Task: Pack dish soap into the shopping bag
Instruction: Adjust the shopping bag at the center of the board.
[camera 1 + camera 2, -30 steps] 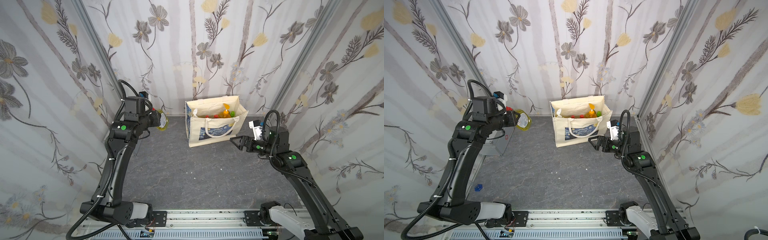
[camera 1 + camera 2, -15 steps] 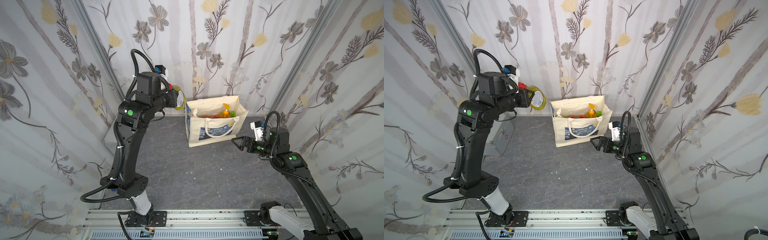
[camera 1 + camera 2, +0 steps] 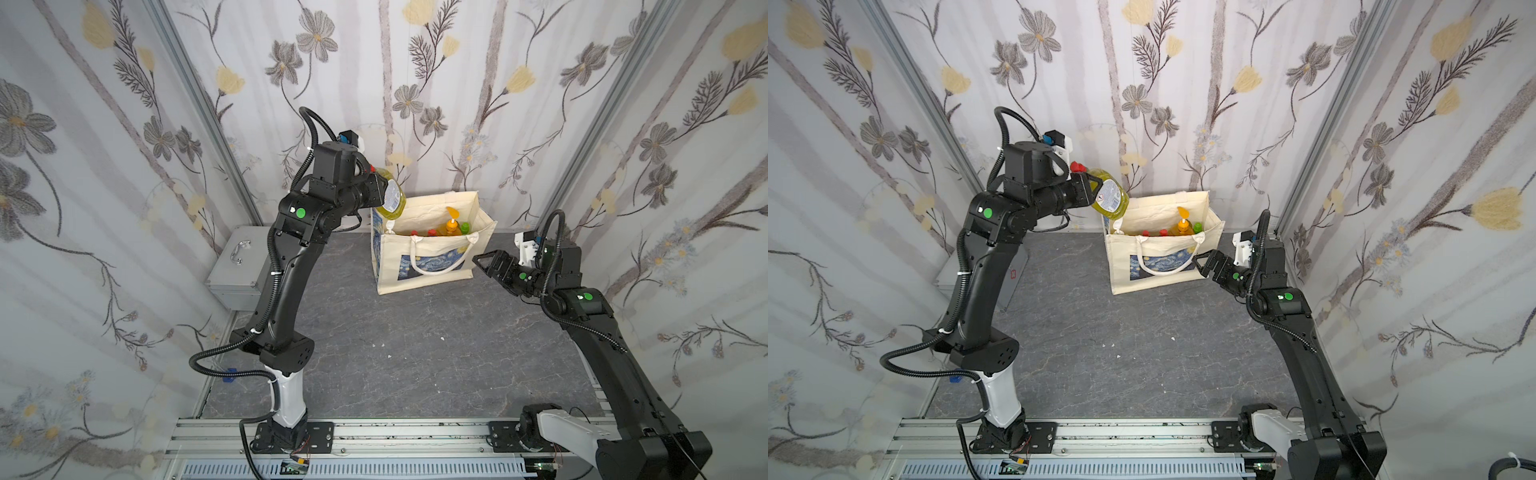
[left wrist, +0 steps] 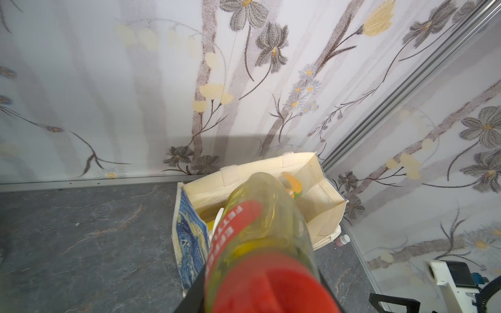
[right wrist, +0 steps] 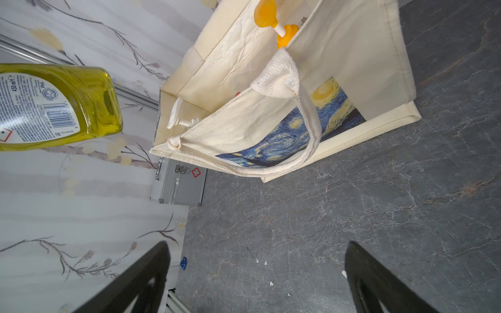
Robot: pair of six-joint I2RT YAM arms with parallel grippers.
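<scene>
Yellow-green bottle (image 3: 1112, 198) clamped in left end effector (image 3: 1098, 189).

White walls (image 3: 457, 62) printed with grey and pale yellow long-stemmed flowers meet at slanting aluminium corner posts (image 3: 205, 104). The floor (image 3: 395, 340) is dark grey, veined like marble. A silver metal case (image 3: 237, 266) sits against the left wall; an aluminium rail (image 3: 415, 432) edges the front.

Overhead pair looks down — wrists share shopping bag (image 4: 322, 197).

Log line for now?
left gripper: shut on yellow-green dish soap bottle, aloft near canvas tote opening | right gripper: open, beside tote
</scene>
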